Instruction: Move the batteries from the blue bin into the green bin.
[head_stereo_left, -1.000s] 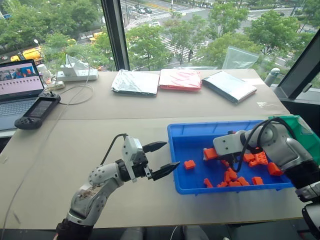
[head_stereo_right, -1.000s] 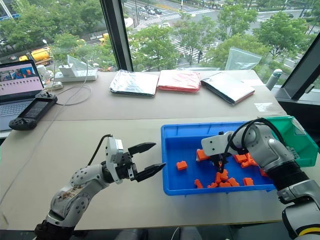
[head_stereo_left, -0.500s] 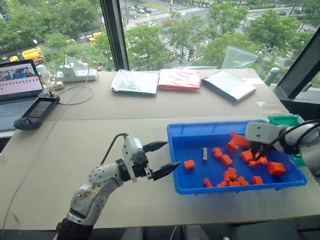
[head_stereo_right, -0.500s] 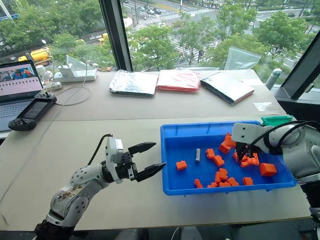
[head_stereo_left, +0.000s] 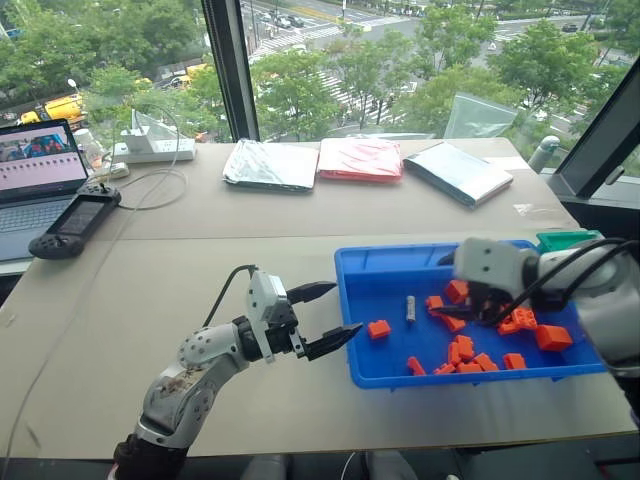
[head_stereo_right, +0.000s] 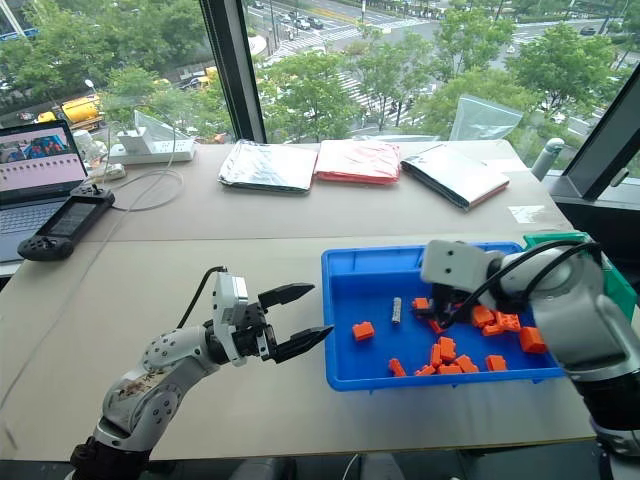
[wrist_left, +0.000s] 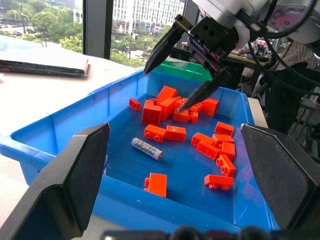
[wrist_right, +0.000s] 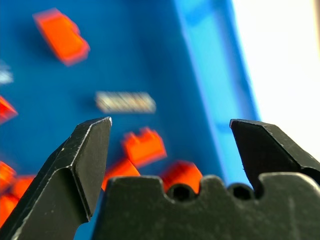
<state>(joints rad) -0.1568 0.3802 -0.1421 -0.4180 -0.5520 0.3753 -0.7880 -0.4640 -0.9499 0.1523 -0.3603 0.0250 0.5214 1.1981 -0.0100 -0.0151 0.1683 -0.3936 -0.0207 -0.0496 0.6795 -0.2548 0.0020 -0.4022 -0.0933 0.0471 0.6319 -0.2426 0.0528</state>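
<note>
Treetops fill windows behind table (head_stereo_left: 250, 250) holding laptop (head_stereo_left: 35, 175).

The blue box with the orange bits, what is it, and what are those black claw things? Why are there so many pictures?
Those claws are a robot's two hands, called grippers. The two wide pictures come from cameras in its head. The two close-up ones come from little cameras on its wrists.

The blue bin sits on a table and holds orange bricks and one small silvery battery. The robot should move batteries into the green bin to the right of it.

The left gripper waits open beside the blue bin, holding nothing. The right gripper hangs open above the bricks, also holding nothing. A laptop and some flat bags lie further back.
</note>
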